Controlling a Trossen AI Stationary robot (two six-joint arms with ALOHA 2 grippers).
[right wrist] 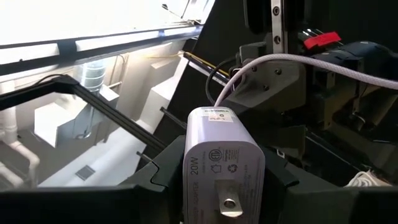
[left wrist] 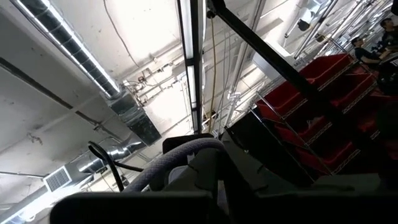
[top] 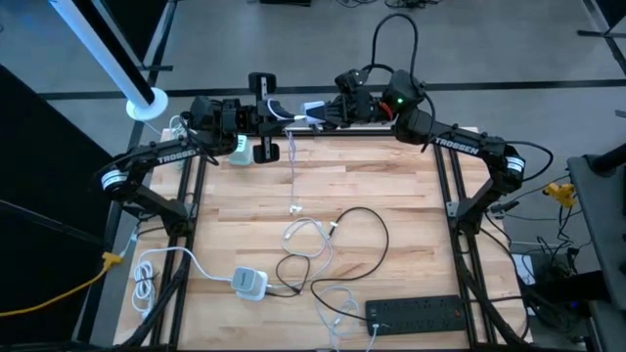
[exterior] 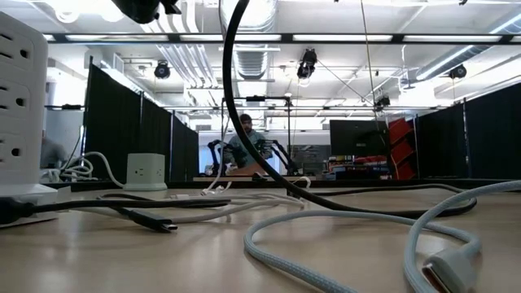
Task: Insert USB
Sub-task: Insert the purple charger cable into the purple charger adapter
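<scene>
while held up at the bench's (top: pixel 391 186) far edge, the white charger (right wrist: pixel 222 168) (prongs facing the wrist camera) sits clamped in the right gripper (right wrist: pixel 221 186), with the white cable (right wrist: pixel 292 62) plugged into its far end. left gripper (top: pixel 262 119) is just beside it, closed on that cable, which hangs down onto the bench.

Both pincers meet above the worktop (top: pixel 391 186) far edge, left pincer (top: pixel 262 119) facing right pincer (top: pixel 315 115). Charger (right wrist: pixel 222 162) sits in right pincer, cable (right wrist: pixel 292 62) plugged into it. Power strip (top: pixel 428 314) at near right corner. Adapter (top: pixel 249 282) near the near-left edge.
</scene>
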